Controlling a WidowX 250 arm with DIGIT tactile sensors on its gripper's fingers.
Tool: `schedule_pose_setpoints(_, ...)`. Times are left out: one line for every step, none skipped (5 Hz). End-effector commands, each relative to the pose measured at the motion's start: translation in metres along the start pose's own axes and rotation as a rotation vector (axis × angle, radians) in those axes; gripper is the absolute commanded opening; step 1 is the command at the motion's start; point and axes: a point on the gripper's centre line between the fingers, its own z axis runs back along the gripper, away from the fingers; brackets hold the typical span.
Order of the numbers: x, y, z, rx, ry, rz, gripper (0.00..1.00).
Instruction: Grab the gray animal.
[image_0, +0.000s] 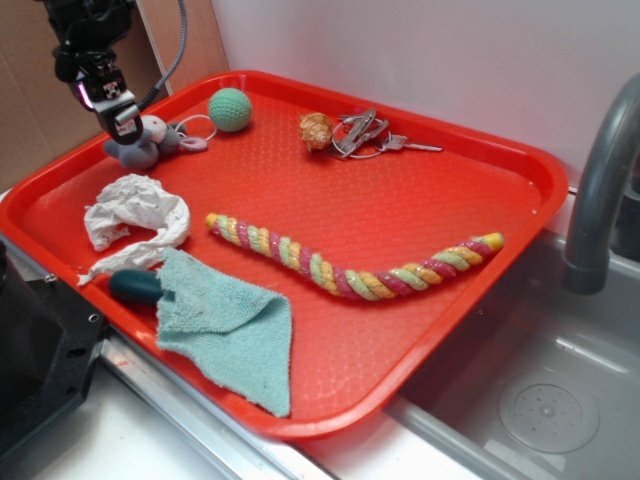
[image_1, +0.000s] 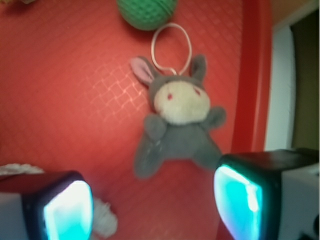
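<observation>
The gray animal (image_0: 148, 143) is a small gray plush with a whitish face, pink-lined ears and a pinkish cord loop. It lies on the red tray (image_0: 430, 330) at the far left corner. In the wrist view the gray animal (image_1: 177, 125) lies face up, just ahead of the fingertips. My gripper (image_0: 118, 112) hangs just above the toy's left side. In the wrist view the gripper (image_1: 152, 210) is open and empty, its jaws wide apart with bare tray between them.
A green knitted ball (image_0: 230, 109) sits right of the toy, also in the wrist view (image_1: 147, 11). Crumpled white tissue (image_0: 135, 215), a teal cloth (image_0: 225, 325), a braided rope (image_0: 350, 265), keys (image_0: 375, 135) and a small brown object (image_0: 316, 130) lie on the tray. A sink faucet (image_0: 600, 190) stands at right.
</observation>
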Motion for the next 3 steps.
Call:
schedule_pose_setpoints(0.013,0.013,-0.04,-0.017,0.064,-0.049,1.0)
schedule_pose_setpoints(0.022,0.006,-0.062,-0.012,0.111,-0.034,1.0)
schedule_pose_setpoints(0.029,-0.004,-0.053,0.009,0.084,-0.011,0.0)
